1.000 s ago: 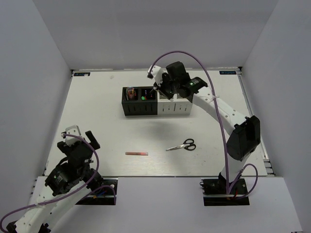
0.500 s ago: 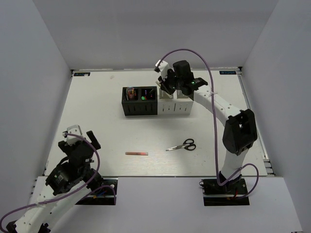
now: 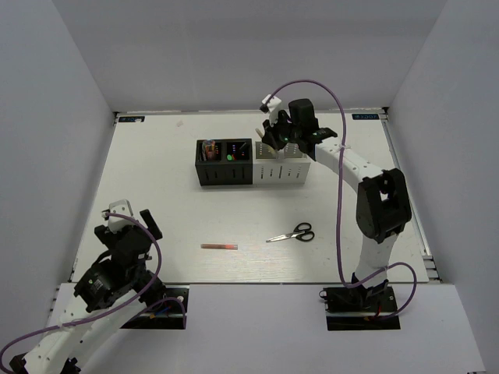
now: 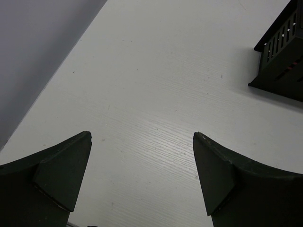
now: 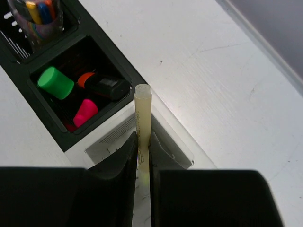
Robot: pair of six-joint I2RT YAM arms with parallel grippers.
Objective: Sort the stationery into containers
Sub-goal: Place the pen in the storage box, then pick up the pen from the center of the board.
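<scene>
The row of four joined boxes (image 3: pixel 251 173) stands mid-table, two black on the left, two white on the right. My right gripper (image 5: pixel 142 142) is shut on a thin yellow stick (image 5: pixel 142 111) and holds it over the first white box (image 5: pixel 113 142); it shows above that box in the top view (image 3: pixel 269 140). The black box beside it holds highlighters with green (image 5: pixel 56 82), orange and pink ends. The far black box holds a clear cup of coloured items (image 5: pixel 37 16). A pink stick (image 3: pixel 219 246) and black-handled scissors (image 3: pixel 292 233) lie on the table. My left gripper (image 4: pixel 142 179) is open and empty.
The corner of the black box (image 4: pixel 281 56) shows at the upper right of the left wrist view. The white table (image 3: pixel 156 195) is walled on three sides. My left arm (image 3: pixel 117 265) sits at the near left corner.
My right gripper has moved lower over the first white box, carrying the yellow stick. The left arm has not moved.
</scene>
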